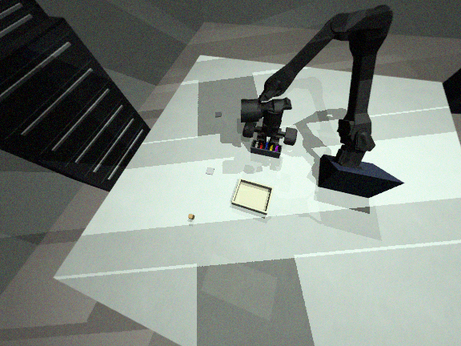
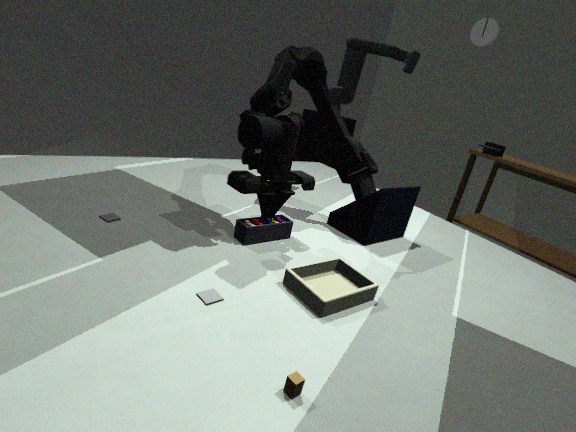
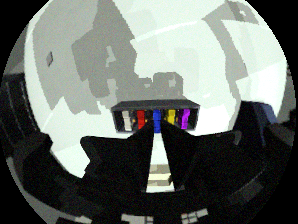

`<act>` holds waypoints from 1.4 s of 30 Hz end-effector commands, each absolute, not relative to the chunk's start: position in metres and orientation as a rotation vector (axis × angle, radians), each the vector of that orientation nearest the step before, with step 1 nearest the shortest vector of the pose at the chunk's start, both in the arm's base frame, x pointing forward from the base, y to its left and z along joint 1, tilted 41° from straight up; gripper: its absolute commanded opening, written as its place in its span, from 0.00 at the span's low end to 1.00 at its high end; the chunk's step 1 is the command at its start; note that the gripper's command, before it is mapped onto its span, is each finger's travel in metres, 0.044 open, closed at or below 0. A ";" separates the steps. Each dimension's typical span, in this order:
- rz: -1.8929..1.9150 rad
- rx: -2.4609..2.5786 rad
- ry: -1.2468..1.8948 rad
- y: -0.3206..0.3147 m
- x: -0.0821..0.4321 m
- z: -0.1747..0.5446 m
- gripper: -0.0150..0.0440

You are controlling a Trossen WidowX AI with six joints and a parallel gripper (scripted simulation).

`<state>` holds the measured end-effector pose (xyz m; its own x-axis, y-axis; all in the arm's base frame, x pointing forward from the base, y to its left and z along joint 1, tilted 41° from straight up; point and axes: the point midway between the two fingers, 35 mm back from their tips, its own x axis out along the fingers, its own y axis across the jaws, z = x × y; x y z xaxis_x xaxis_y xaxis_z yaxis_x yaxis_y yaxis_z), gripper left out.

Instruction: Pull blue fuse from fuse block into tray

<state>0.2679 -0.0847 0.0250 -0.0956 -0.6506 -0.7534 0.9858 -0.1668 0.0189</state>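
Observation:
The blue fuse (image 1: pixel 266 146) (image 3: pixel 157 119) stands in the middle slot of the dark fuse block (image 1: pixel 265 152) (image 2: pixel 265 234) (image 3: pixel 155 104). My gripper (image 1: pixel 267 142) (image 2: pixel 268 216) (image 3: pixel 156 122) points down over the block and is shut on the blue fuse's top. The white fuse (image 3: pixel 126 120) and red fuse (image 3: pixel 141 119) stand on one side, the yellow fuse (image 3: pixel 171 116) and purple fuse (image 3: pixel 185 118) on the other. The fingertips are very close to the red and yellow fuses; whether they touch cannot be told. The cream tray (image 1: pixel 249 211) (image 2: pixel 345 303) is empty.
A small wooden block (image 1: pixel 191 216) (image 2: pixel 294 385) stands beyond the tray. A pale flat tile (image 1: pixel 210 170) (image 2: pixel 209 296) and a grey flat tile (image 1: pixel 218 114) (image 2: pixel 109 217) (image 3: pixel 50 58) lie on the table. The dark wedge-shaped base (image 1: pixel 360 178) (image 2: pixel 385 215) is beside the block and tray.

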 end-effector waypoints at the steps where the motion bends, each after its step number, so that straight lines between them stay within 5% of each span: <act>1: -1.611 0.758 0.602 -0.083 0.270 0.027 0.25; 42: -1.610 0.753 0.604 -0.070 0.271 0.043 0.25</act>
<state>0.2690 -0.0717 0.0405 -0.0982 -0.6544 -0.7497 0.9864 -0.1636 0.0136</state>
